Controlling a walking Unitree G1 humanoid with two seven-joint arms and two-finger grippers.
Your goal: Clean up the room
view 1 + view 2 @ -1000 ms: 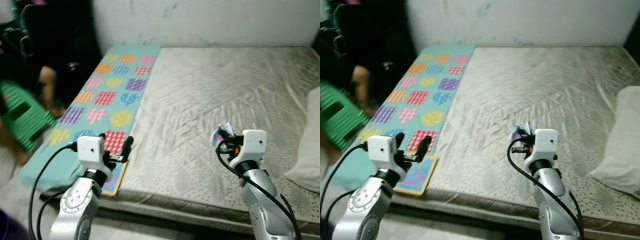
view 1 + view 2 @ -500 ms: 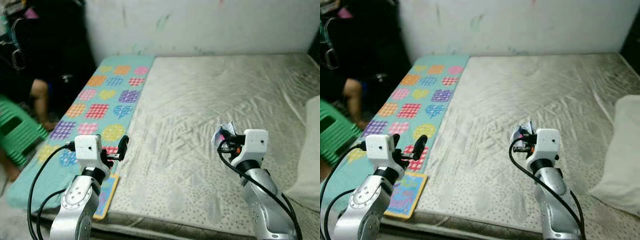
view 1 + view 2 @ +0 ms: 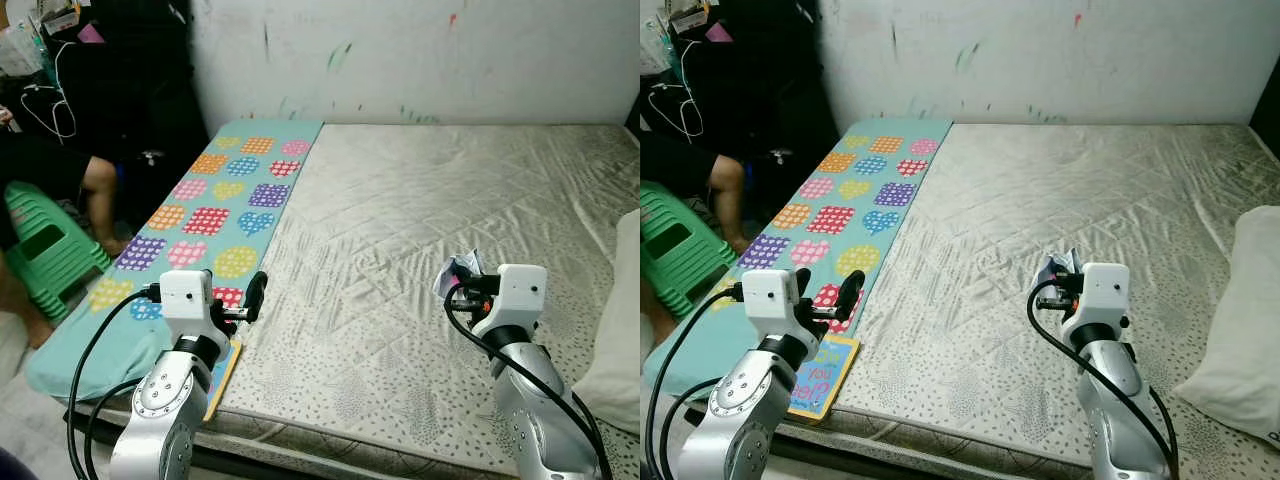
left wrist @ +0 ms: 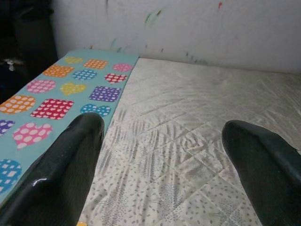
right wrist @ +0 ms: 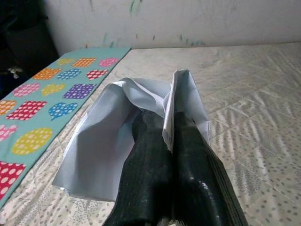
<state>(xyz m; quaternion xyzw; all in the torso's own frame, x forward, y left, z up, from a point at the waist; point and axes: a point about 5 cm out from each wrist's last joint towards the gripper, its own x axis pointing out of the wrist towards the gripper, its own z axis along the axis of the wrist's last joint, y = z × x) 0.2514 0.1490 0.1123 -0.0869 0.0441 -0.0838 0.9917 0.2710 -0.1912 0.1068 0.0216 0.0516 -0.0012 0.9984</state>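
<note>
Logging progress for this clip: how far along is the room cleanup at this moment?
Midway. Done: the mattress surface looks mostly bare. In hand: the right end effector is shut on a crumpled white paper, held above the mattress and not yet disposed of. Left: a colourful book lies at the mattress's near edge by the heart-patterned mat; the left end effector is open and holds nothing.

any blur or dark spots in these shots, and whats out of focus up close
Left and right eye views: sharp and evenly lit over the mattress, but the far-left corner sinks into shadow. Left wrist view: the open left hand has soft, blurred fingers with a small glare spot. Right wrist view: the crumpled paper is crisp, the wall behind soft.
</note>
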